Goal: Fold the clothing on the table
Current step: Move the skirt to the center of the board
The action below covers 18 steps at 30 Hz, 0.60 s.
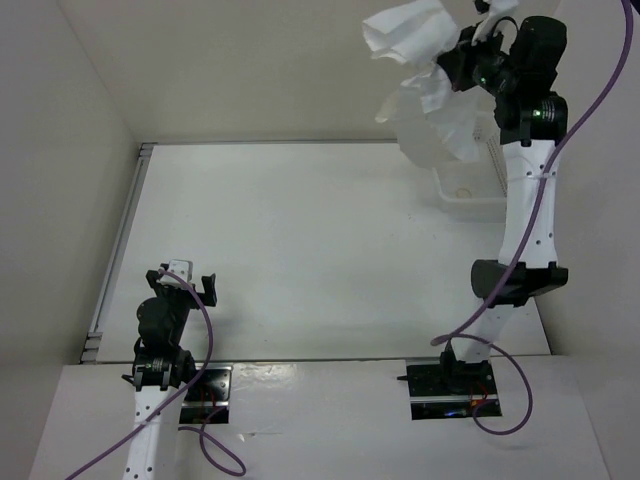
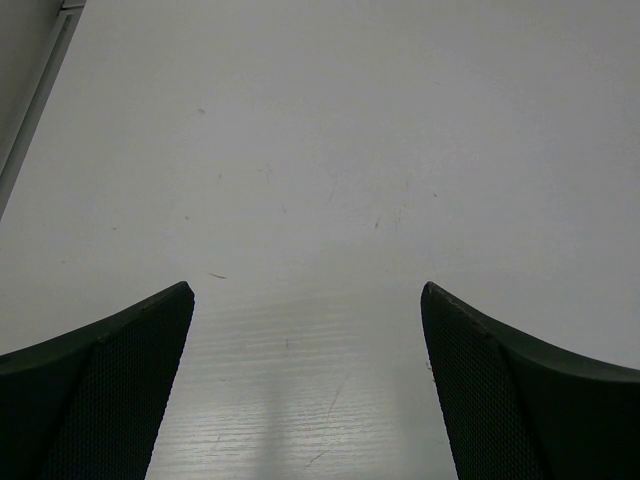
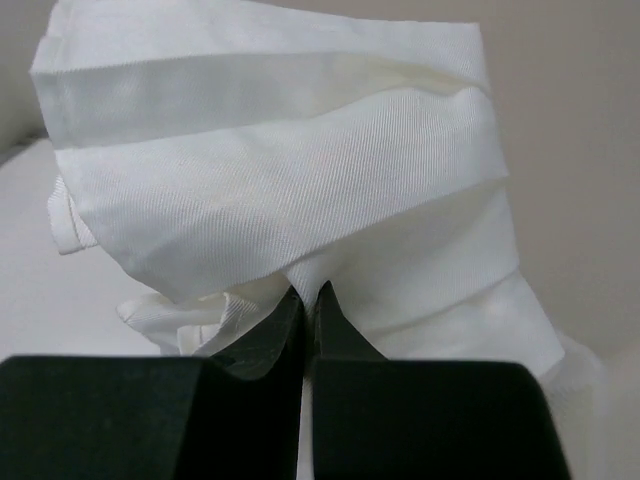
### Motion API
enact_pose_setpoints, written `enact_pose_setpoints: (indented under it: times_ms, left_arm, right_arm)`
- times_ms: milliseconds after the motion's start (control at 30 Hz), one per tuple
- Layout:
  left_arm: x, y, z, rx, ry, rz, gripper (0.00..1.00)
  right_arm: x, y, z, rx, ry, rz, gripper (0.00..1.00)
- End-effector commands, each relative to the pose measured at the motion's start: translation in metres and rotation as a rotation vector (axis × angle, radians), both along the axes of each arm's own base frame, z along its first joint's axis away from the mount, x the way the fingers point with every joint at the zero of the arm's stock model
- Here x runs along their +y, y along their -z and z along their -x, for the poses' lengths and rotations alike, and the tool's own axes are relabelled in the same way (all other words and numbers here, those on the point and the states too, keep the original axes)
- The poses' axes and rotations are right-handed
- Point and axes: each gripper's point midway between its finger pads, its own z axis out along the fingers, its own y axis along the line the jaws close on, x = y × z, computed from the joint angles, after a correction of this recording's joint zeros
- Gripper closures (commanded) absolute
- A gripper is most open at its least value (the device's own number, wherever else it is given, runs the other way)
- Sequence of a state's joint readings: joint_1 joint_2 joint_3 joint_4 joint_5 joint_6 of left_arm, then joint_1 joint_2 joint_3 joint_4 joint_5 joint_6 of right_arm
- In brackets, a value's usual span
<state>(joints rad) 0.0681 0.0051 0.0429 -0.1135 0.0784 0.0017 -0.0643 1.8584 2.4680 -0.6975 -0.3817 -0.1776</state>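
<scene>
The white pleated clothing (image 1: 425, 90) hangs bunched high above the far right of the table (image 1: 300, 240), lifted off it. My right gripper (image 1: 462, 55) is shut on the clothing; in the right wrist view its black jaws pinch together on a fold of the clothing (image 3: 290, 190), right gripper (image 3: 310, 292). Low at the near left stands my left gripper (image 1: 185, 275), open with nothing between its fingers. The left wrist view shows only bare table (image 2: 320, 150) between the wide-apart tips of the left gripper (image 2: 307, 292).
A white basket (image 1: 470, 190) sits on the table at the far right, below the hanging cloth. A metal rail (image 1: 118, 245) runs along the table's left edge. White walls close the space on the left and back.
</scene>
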Motion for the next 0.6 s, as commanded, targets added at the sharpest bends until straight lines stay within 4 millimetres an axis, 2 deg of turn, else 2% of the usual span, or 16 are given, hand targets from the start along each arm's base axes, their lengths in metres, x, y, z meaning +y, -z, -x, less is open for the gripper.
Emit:
enact_pose_setpoints:
  times_ms: [0,33,100,133,200,233,267,300,367,400,467,500,567]
  left_arm:
    - [0.0,-0.012,-0.002,-0.105,0.002,-0.022,0.0]
    - [0.0,-0.012,-0.002,-0.105,0.002,-0.022,0.0]
    - [0.0,-0.012,-0.002,-0.105,0.002,-0.022,0.0]
    - [0.0,-0.012,-0.002,-0.105,0.002,-0.022,0.0]
    - [0.0,-0.012,-0.002,-0.105,0.002,-0.022,0.0]
    - [0.0,-0.012,-0.002,-0.105,0.002,-0.022,0.0]
    - [0.0,-0.012,-0.002,-0.105,0.002,-0.022,0.0]
    - [0.0,-0.012,-0.002,-0.105,0.002,-0.022,0.0]
    - [0.0,-0.012,-0.002,-0.105,0.002,-0.022,0.0]
    - [0.0,-0.012,-0.002,-0.105,0.002,-0.022,0.0]
    - [0.0,-0.012,-0.002,-0.105,0.002,-0.022,0.0]
    - [0.0,-0.012,-0.002,-0.105,0.002,-0.022,0.0]
    - [0.0,-0.012,-0.002,-0.105,0.002,-0.022,0.0]
  right_arm:
    - [0.077,0.005,0.048,0.061,-0.324,-0.002,1.0]
    - [0.093,0.009,0.059,0.079,-0.366,0.011,0.87]
    - [0.107,0.032,0.063,0.124,-0.413,0.06,0.25]
    - [0.111,0.039,0.067,0.138,-0.419,0.074,0.03]
    - [0.109,0.06,0.062,0.179,-0.388,0.082,0.01]
    - [0.108,0.086,0.056,0.23,-0.378,0.081,0.01]
    - [0.103,0.09,0.058,0.227,-0.352,0.098,0.01]
    - [0.1,0.12,0.057,0.289,-0.335,0.101,0.01]
    - [0.094,0.128,0.057,0.284,-0.298,0.112,0.01]
    - [0.086,0.151,0.055,0.333,-0.255,0.125,0.01]
    - [0.077,0.162,0.053,0.338,-0.201,0.143,0.01]
    - [0.069,0.185,0.054,0.388,-0.167,0.166,0.01]
    - [0.063,0.194,0.057,0.397,-0.143,0.194,0.01]
